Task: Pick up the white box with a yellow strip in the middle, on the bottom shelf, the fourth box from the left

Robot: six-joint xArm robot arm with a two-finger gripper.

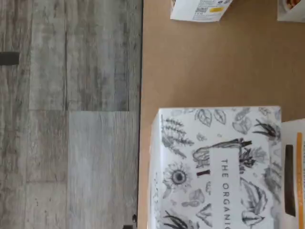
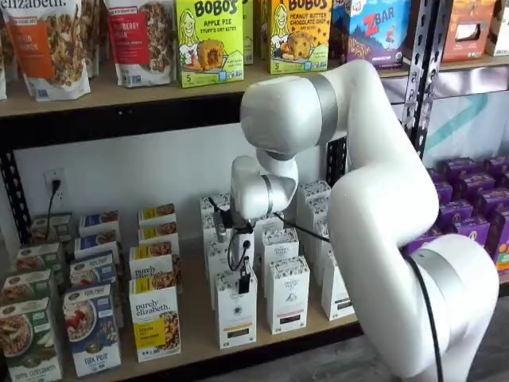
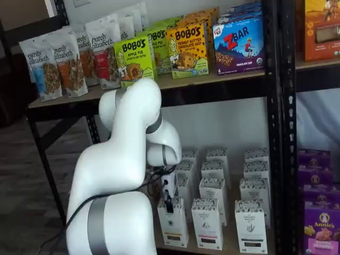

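Note:
The white box (image 2: 236,312) stands in the front row of the bottom shelf (image 2: 196,338), with a dark speckled top and a yellow-brown strip low on its front. It also shows in a shelf view (image 3: 173,224). My gripper (image 2: 244,280) hangs straight over its top, black fingers pointing down and just above or touching it; it also shows in a shelf view (image 3: 169,204). No gap between the fingers shows. In the wrist view a white carton top (image 1: 214,167) with a leaf pattern sits at the front edge of the shelf board (image 1: 214,62).
Similar white cartons with black strips (image 2: 287,296) stand right of and behind the box. A purely elizabeth box (image 2: 155,320) with a yellow band stands to its left; its corner shows in the wrist view (image 1: 198,9). Purple boxes (image 2: 469,215) fill the right bay. The grey plank floor (image 1: 71,114) lies below the shelf.

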